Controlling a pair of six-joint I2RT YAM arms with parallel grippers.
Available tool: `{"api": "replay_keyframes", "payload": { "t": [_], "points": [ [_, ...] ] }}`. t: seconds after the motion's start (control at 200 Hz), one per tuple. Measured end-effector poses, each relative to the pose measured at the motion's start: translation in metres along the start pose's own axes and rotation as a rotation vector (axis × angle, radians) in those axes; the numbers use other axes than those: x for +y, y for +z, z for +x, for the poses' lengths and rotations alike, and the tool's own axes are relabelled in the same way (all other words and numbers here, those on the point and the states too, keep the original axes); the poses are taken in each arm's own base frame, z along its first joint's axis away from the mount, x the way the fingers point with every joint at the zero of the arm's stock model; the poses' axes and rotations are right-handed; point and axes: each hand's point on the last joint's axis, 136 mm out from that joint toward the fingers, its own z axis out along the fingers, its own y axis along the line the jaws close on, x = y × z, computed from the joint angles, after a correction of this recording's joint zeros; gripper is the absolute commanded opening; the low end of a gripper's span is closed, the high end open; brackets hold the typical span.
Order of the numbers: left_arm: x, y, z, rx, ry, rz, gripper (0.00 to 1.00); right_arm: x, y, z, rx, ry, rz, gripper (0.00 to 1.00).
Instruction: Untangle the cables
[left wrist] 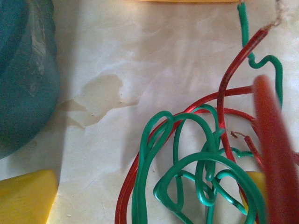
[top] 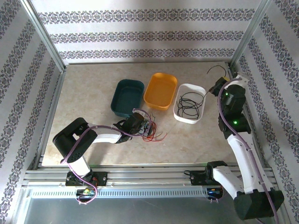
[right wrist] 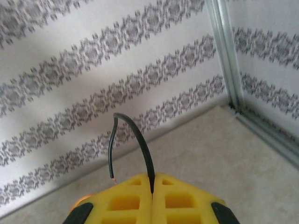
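Clamps a thin curved black wire (right wrist: 143,145) in the right tool (right wrist: 152,183); spreads the left tool (left wrist: 140,189) wide over glossy, kinked green and red wires (left wrist: 205,157) on marbled tabletop (left wrist: 117,51).

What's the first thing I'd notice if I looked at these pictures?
The messy red and green tangle by the left gripper jumps out first. Behind it sit a teal tray, an orange tray and a white tray with black cables coiled inside. Near the far right corner, the right gripper pinches one black cable.
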Motion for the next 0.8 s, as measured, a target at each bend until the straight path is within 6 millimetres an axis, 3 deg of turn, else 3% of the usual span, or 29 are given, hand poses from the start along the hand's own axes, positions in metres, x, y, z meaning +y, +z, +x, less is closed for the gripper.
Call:
{"api": "replay_keyframes", "payload": {
  "t": [0.21, 0.36, 0.605, 0.695, 0.8],
  "points": [
    [0.0, 0.0, 0.0, 0.0, 0.0, 0.0, 0.99, -0.01, 0.029, 0.073, 0.214, 0.02, 0.038, 0.0],
    [0.0, 0.0, 0.0, 0.0, 0.0, 0.0, 0.99, -0.008, 0.039, 0.124, 0.368, 0.002, 0.055, 0.0],
    [0.0, 0.0, 0.0, 0.0, 0.0, -0.001, 1.0, -0.021, 0.045, 0.17, 0.496, -0.003, 0.108, 0.02],
    [0.0, 0.0, 0.0, 0.0, 0.0, -0.001, 1.0, -0.026, 0.047, 0.18, 0.522, -0.007, 0.126, 0.13],
    [0.0, 0.0, 0.0, 0.0, 0.0, -0.001, 1.0, -0.029, 0.049, 0.191, 0.554, -0.011, 0.14, 0.37]
  ]
}}
